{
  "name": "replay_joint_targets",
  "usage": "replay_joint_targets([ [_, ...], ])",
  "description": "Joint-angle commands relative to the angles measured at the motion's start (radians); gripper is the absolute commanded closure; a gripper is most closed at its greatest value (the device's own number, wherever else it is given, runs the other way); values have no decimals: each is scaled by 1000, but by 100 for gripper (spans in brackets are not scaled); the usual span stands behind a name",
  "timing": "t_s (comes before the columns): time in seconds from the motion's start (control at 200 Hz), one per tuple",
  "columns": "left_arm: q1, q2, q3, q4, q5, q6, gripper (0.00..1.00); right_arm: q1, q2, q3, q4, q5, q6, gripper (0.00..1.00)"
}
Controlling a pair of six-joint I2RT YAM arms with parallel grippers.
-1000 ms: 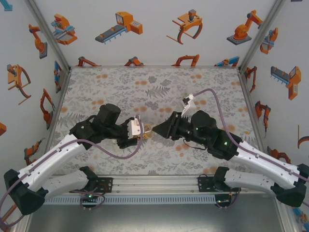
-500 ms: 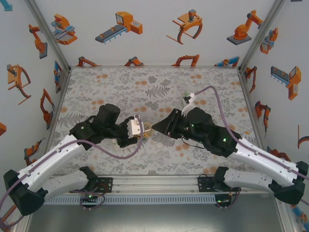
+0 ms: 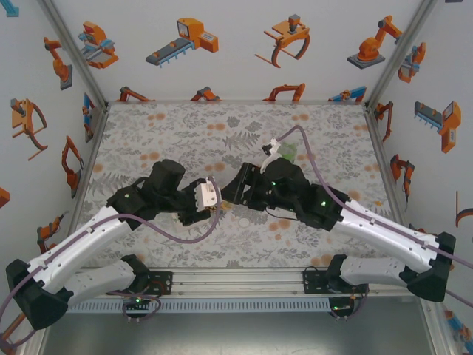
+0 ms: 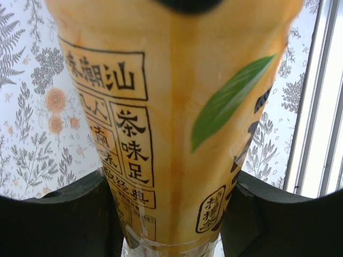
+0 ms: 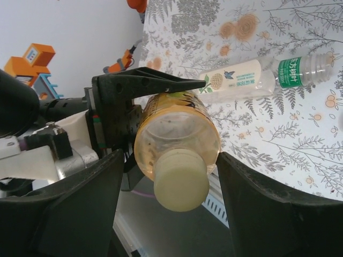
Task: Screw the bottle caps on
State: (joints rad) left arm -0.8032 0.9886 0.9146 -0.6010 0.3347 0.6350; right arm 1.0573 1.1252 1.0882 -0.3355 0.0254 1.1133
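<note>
My left gripper (image 4: 171, 217) is shut on the amber tea bottle (image 4: 177, 107), holding it off the table with its neck toward the right arm. A white cap (image 5: 181, 179) sits on that bottle's (image 5: 177, 128) neck. My right gripper (image 5: 170, 166) stands open around the cap, with a gap between each finger and it. In the top view the left gripper (image 3: 213, 200) and the right gripper (image 3: 230, 194) meet at the table's middle. A left finger (image 5: 144, 83) lies along the bottle's top side.
A bottle with a pale label (image 5: 230, 80) and a small green label lies on the floral table (image 3: 185, 133) behind the right arm. The metal rail (image 3: 236, 281) runs along the near edge.
The right gripper has opened off the cap, and its arm has shifted left and farther back. The left arm with the bottle has stayed put.
</note>
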Motion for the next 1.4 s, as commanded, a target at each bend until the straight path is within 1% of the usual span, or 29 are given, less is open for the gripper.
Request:
replay_joint_targets([
  [0.0, -6, -11, 9, 73, 64, -8, 100, 7, 52, 21, 35, -40, -20, 35],
  [0.12, -5, -14, 9, 73, 67, -11, 100, 7, 92, 19, 64, -51, -20, 35],
  [0.245, -5, -26, 1, 84, 71, -14, 100, 6, 95, 2, 83, -38, -18, 36],
  [0.35, -6, -33, -2, 90, 75, -13, 100, 7, 90, -17, 116, -33, -11, 41],
  [0.401, -5, -34, -6, 92, 72, -14, 100, 6, 87, -21, 122, -32, -8, 46],
  [0.441, -4, -35, -5, 94, 66, -15, 100, 6, 84, -23, 123, -32, -8, 49],
  [0.461, -4, -33, -5, 93, 63, -16, 95, 6, 82, -21, 120, -28, -10, 50],
  [0.486, -4, -33, -5, 93, 61, -17, 87, 7, 79, -22, 115, -21, -14, 50],
  [0.556, -4, -34, -6, 97, 59, -21, 57, 1, 70, -22, 96, -3, -33, 52],
  [0.586, -4, -37, -8, 100, 59, -24, 46, -6, 67, -21, 85, -1, -42, 53],
  [0.671, -4, -47, -19, 118, 63, -29, 22, -35, 64, -9, 34, -2, -78, 56],
  [0.701, -4, -52, -22, 122, 65, -30, 17, -48, 65, -2, 11, -2, -96, 57],
  [0.726, -4, -55, -23, 124, 66, -31, 15, -59, 67, 6, -11, -4, -113, 58],
  [0.886, -4, -75, -35, 138, 64, -33, 11, -166, 118, 102, -197, -28, -271, 60],
  [1.091, -3, -74, -37, 141, 63, -34, 11, -333, 303, 329, -513, -26, -549, 61],
  [1.227, 4, -60, -31, 140, 65, -51, 11, -400, 446, 486, -603, 19, -679, 61],
  [1.397, 18, -31, -19, 130, 54, -77, 11, -470, 639, 704, -674, 67, -768, 60],
])
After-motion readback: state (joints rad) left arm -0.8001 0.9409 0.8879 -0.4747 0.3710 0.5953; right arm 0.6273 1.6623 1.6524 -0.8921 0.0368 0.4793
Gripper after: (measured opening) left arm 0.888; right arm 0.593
